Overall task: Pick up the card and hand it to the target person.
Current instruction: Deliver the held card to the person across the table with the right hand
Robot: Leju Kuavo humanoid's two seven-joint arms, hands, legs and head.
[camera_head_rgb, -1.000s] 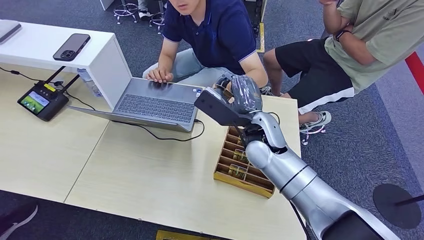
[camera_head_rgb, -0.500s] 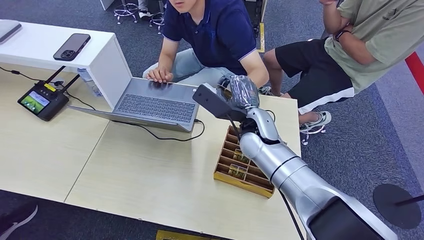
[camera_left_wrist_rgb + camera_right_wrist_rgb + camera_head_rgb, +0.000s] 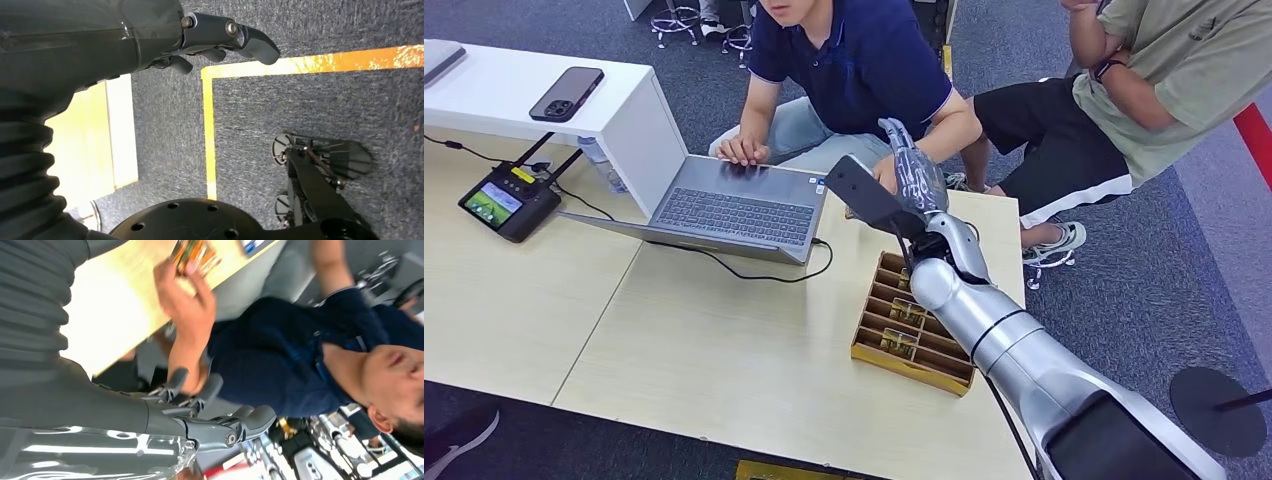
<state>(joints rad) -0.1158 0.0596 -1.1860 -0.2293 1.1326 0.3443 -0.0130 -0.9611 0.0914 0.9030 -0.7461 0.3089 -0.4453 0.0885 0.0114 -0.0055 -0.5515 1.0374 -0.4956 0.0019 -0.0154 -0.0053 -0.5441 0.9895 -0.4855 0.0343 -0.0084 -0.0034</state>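
right hand (image 3: 916, 178): raised past the far table edge toward the seated person, fingers (image 3: 210, 387) spread and loosely extended, nothing between them.
left hand (image 3: 220, 37): hangs well above the floor, fingers slightly curled, holding nothing.
card (image 3: 195, 254): pinched in the person's hand (image 3: 182, 295), near the robot's wrist and over the table (image 3: 724, 350); no longer touching the robot hand.
tray (image 3: 911, 325): wooden, divided, more cards in it, just under the right forearm.
risk, near: in my judgement, drawing the arm back low could clip the tray and shove it off the edge.
risk, far: the outstretched fingers sit near the person's forearm; a sudden sweep could strike it.
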